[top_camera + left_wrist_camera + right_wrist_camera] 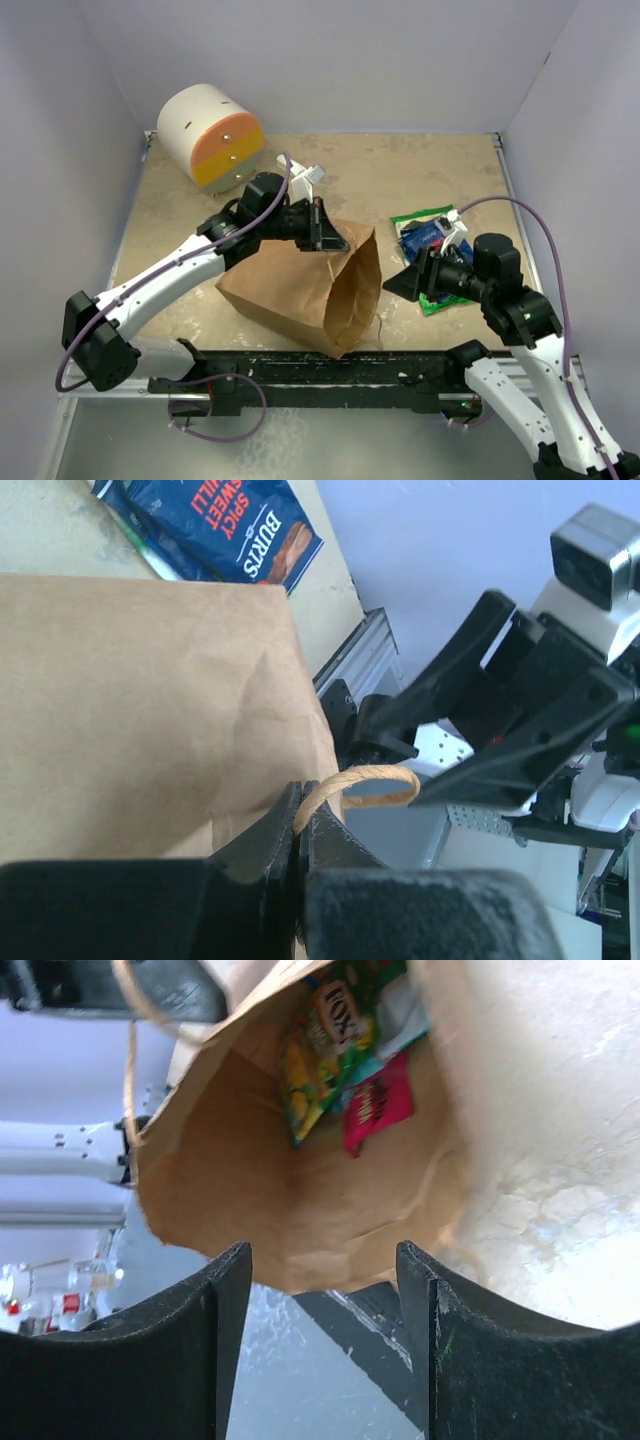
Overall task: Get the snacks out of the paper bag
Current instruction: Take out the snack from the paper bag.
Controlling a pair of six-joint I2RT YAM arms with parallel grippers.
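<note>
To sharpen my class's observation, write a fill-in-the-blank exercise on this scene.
1. The paper bag lies on its ____.
2. The left gripper pinches it; the right gripper is ____.
3. The yellow-green packet lies ____ the bag.
Missing words: side; open; inside.

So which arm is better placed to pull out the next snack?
Right. The right gripper is open, facing the mouth of the paper bag with packets visible inside; the left gripper is shut on the handle.
</note>
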